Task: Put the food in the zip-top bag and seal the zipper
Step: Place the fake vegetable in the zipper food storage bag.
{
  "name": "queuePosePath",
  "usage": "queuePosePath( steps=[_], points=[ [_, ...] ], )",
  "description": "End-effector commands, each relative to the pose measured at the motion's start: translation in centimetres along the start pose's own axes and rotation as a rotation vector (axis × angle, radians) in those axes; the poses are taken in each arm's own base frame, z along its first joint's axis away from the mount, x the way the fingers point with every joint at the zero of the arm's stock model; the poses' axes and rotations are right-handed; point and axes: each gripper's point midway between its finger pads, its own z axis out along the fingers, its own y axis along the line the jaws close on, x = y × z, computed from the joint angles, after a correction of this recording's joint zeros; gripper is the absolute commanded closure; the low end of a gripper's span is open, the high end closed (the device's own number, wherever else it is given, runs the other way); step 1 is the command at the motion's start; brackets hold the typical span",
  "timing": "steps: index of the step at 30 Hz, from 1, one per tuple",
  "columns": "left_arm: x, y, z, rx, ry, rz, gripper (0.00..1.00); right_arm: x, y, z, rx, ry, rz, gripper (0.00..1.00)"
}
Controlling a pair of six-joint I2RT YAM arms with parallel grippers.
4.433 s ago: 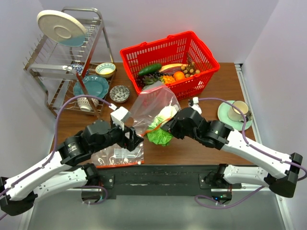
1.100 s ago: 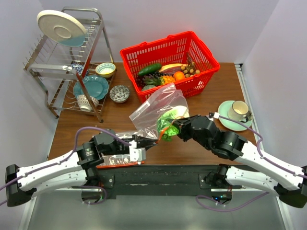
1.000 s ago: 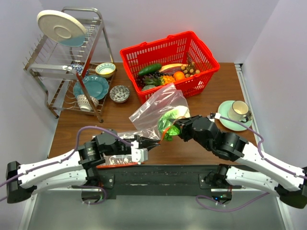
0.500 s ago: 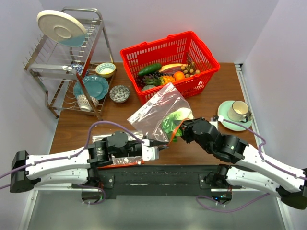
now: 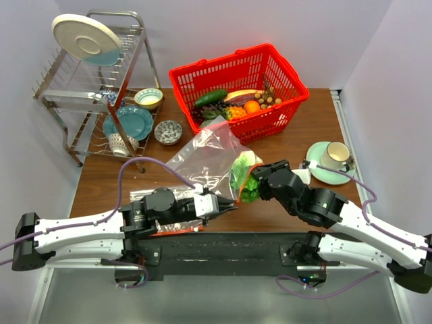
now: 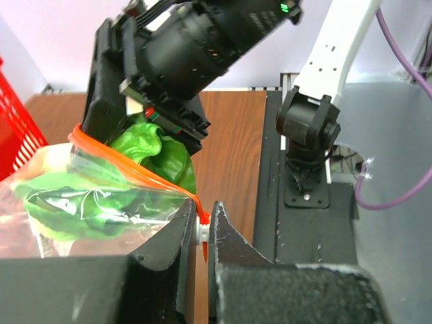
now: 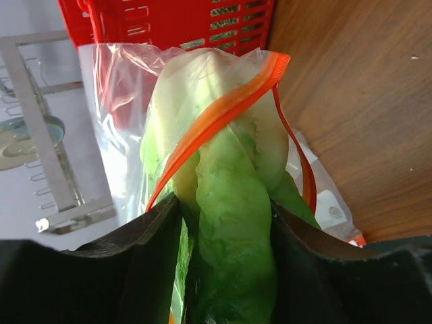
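Brown wooden tabletop (image 5: pixel 317 121) fills the middle of the overhead view, with a red basket (image 5: pixel 223 59) at the upper centre and a dish rack (image 5: pixel 67 88) at the upper left. A dark green cucumber (image 5: pixel 210 98) lies in the basket among other produce.

At the centre of the frame, the zip-top bag (image 5: pixel 202 158) is lifted off the wood, with its closed end toward the basket and its mouth toward my two arms. My left gripper (image 5: pixel 226 206) comes in from the lower left. In its wrist view the jaws are pinched nearly together on the zipper (image 6: pixel 135 169), right at the small white tab (image 6: pixel 201 229) at the end of the strip.

My right gripper (image 5: pixel 255 179) meets the bag's mouth from the lower right. In its wrist view the napa cabbage (image 7: pixel 229 256) fills the gap between my fingers (image 7: pixel 155 256), and its pale upper half is already past the red-orange strip and inside the plastic. The strip crosses the cabbage slantwise. Both fingers look to be against the leaves, but I cannot tell whether they are pressing or merely alongside.
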Motion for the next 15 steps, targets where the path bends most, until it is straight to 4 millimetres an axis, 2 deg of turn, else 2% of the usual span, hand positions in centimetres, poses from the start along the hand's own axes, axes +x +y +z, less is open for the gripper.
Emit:
queuePosePath(
  steps=[1, 3, 4, 6, 7, 12, 15],
  points=[
    [-6.8, -1.1, 0.2, 0.037, -0.187, -0.193, 1.0, -4.7, 0.9, 0.0, -0.012, -0.231, -0.061, 0.56],
    [-6.7, -1.0, 0.4, 0.037, -0.19, -0.246, 1.0, -4.8, 0.4, -0.2, 0.015, -0.226, -0.079, 0.66],
    [-6.5, -0.9, 0.5, 0.035, -0.192, -0.259, 1.0, -4.9, 0.2, -0.2, 0.026, -0.228, -0.083, 0.81],
    [-6.3, -1.0, 0.6, 0.033, -0.213, -0.298, 1.0, -4.6, 0.1, -0.5, 0.036, -0.206, -0.092, 0.9],
    [-5.8, -0.6, 0.8, 0.011, -0.21, -0.317, 1.0, -4.6, 0.1, -0.7, 0.042, -0.199, -0.097, 1.0],
    [-3.1, -1.8, 1.8, 0.058, -0.211, -0.341, 1.0, -4.6, -0.7, -1.9, 0.096, -0.159, -0.051, 1.0],
    [-0.3, -3.0, 3.0, 0.104, -0.142, -0.31, 1.0, -4.5, -0.4, -2.4, 0.063, -0.125, 0.028, 1.0]
  ],
)
